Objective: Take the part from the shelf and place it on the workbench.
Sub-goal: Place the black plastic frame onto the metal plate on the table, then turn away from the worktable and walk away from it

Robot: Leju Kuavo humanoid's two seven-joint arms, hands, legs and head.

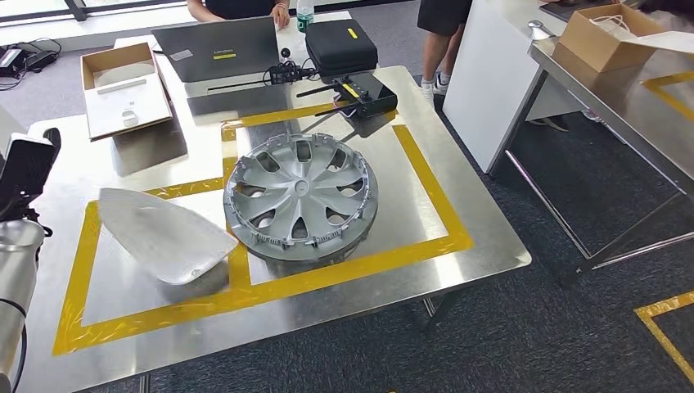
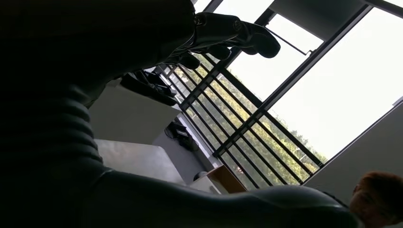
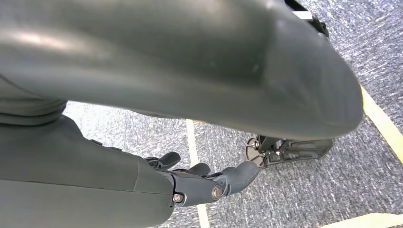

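One steel tabletop (image 1: 458, 172) carries everything here, marked with yellow tape (image 1: 425, 176) into two joined rectangles. A second metal bench (image 1: 622, 98) stands well apart to the right, with one open cardboard box (image 1: 601, 37) on it.

In the right-hand taped rectangle lies one silver wheel cover (image 1: 300, 197), face down and flat; its left edge reaches the tape line between the two rectangles. In the left rectangle lies one white moulded part (image 1: 159, 233), pointed at one end; its nearer right corner lies over the dividing tape, just beside the wheel cover.

Behind the taped area stand one open laptop (image 1: 217, 49), one black zipped case (image 1: 340, 45) and one flat black device (image 1: 368, 94) with cables. One shallow open carton (image 1: 124, 86) sits at the back left. Two people stand behind the tabletop: one behind the laptop (image 1: 245, 8), and one (image 1: 442, 37) whose legs show to the right.

The left hand (image 2: 228, 40) is raised against a bright window, away from the tabletop; its fingers (image 2: 259, 42) are curled loosely, with nothing visible between them, though the view is dark. The right hand (image 3: 204, 183) hangs over grey carpet (image 3: 304, 199) crossed by yellow lines; its fingers (image 3: 237, 175) are bent slightly and apart, holding and touching nothing.
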